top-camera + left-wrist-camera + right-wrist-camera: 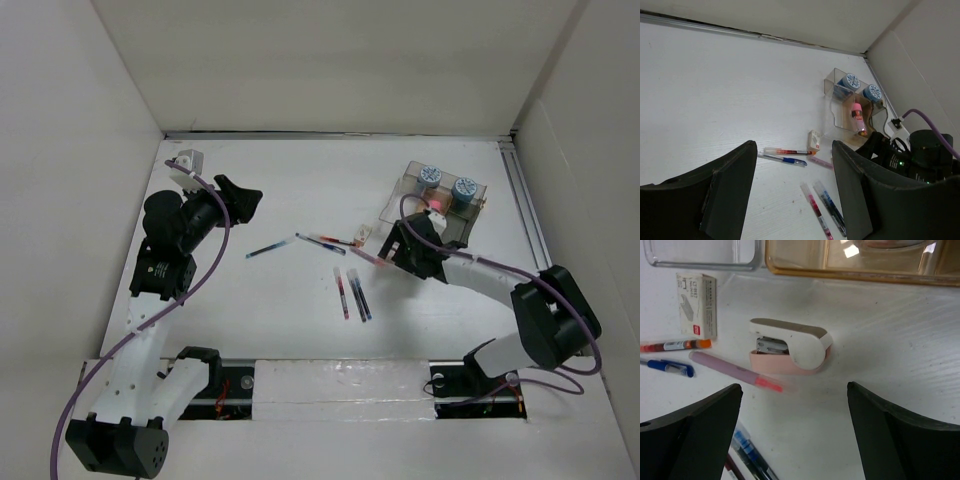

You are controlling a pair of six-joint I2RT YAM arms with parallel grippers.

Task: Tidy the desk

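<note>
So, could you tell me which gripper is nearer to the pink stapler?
Right. The right gripper hovers just short of the stapler, jaws open; the left gripper sits far across the desk.

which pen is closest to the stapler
The lilac pen with the pink tip, lying slantwise right beside the pink-and-white stapler. The orange-capped pen and the blue pen lie further left.

Pens (359,294), stapler (790,346) and staple box (696,304) lie near clear tray (835,107).
</note>
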